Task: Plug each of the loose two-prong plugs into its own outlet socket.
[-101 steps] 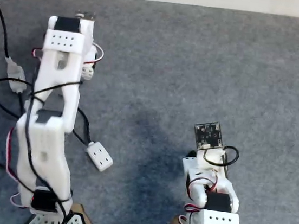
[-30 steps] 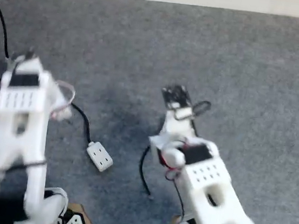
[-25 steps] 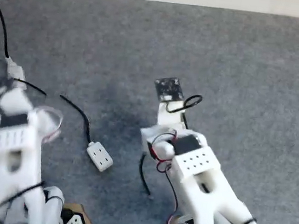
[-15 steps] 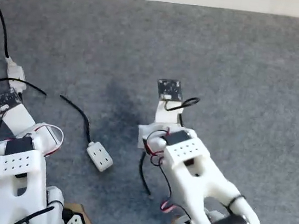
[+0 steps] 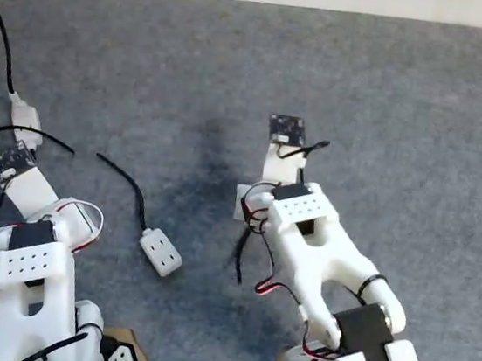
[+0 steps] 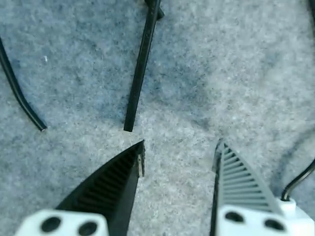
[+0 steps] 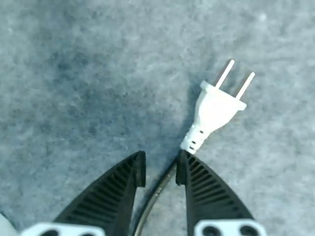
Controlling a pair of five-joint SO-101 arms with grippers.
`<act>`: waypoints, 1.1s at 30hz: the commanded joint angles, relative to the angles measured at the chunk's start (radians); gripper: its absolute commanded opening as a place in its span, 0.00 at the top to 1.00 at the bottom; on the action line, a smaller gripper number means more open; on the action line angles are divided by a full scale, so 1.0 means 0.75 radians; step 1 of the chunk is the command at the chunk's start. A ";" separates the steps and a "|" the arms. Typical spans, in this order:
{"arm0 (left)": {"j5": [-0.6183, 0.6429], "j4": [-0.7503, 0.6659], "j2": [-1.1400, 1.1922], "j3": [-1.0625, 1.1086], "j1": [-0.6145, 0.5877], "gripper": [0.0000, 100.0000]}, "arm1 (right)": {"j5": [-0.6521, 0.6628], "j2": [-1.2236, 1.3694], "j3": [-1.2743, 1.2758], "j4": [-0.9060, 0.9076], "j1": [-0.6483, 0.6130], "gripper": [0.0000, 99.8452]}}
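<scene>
A: Where does the white two-prong plug (image 7: 215, 110) sit?

B: It lies on the grey felt-covered desk (image 5: 427, 98), just ahead of the right arm's jaws, with its two metal prongs (image 7: 224, 73) pointing away from them.

A: And how do those jaws stand?

B: They are drawn close, only a slim gap left between the tips, and the plug's thin black cord (image 7: 162, 184) runs through that gap. They straddle it just behind the plug's ribbed neck. In the high view the cord's loose end trails out from beneath the right arm (image 5: 321, 243).

A: What of the left arm (image 5: 28, 269)?

B: It sits low at the lower left of the high view. The left arm's jaws are spread wide over bare felt. Two cut ends of black cable (image 6: 140, 73) lie just beyond the tips, apart from them.

A: Where is a socket?

B: A white oblong outlet socket block (image 5: 160, 252) lies on the desk between the two arms, nearer the left one, on its own black lead (image 5: 130, 189). It is well apart from the plug. More white connectors (image 5: 24, 119) on black leads lie at the left edge of the high view.
</scene>
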 commanded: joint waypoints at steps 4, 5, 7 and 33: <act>-0.012 -0.055 -0.005 0.032 0.019 0.77 | 0.059 -0.114 -0.054 0.019 0.075 0.89; -0.012 -0.065 -0.001 0.032 0.019 0.77 | 0.059 -0.109 -0.054 0.015 0.077 0.89; -0.012 -0.072 0.003 0.032 0.021 0.77 | 0.063 -0.109 -0.058 0.013 0.081 0.89; -0.012 -0.072 0.001 0.040 0.021 0.77 | 0.065 0.351 -0.318 -0.038 0.140 0.90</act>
